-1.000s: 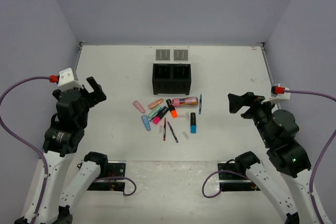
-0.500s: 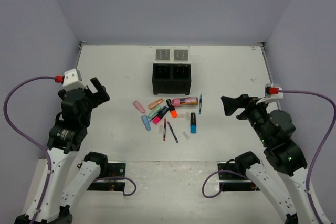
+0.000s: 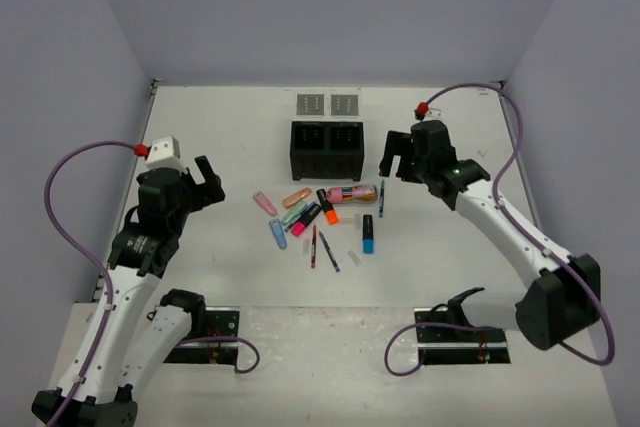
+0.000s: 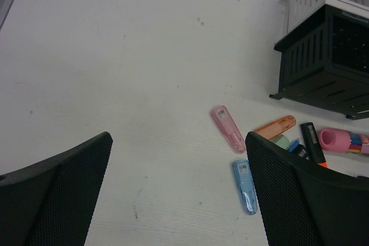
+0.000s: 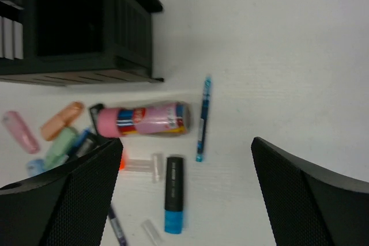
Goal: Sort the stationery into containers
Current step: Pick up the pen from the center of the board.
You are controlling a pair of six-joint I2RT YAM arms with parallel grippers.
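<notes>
Gaping empty, left tool (image 3: 203, 184) and right tool (image 3: 397, 163) flank one black box (image 3: 327, 163), two grey trays (image 3: 312, 104), about twelve stationery pieces (image 3: 330, 213).

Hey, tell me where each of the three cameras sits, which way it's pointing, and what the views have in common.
Top external: high behind the robot, looking down on the table; left arm and right arm both show.
Left wrist: on the left arm, looking low across the table past its open fingers at the black box and pink highlighter.
Right wrist: above the pile, looking down between its open fingers at the pink tube and blue pen.
Shared: both wrist views show the black box and pink tube.
</notes>
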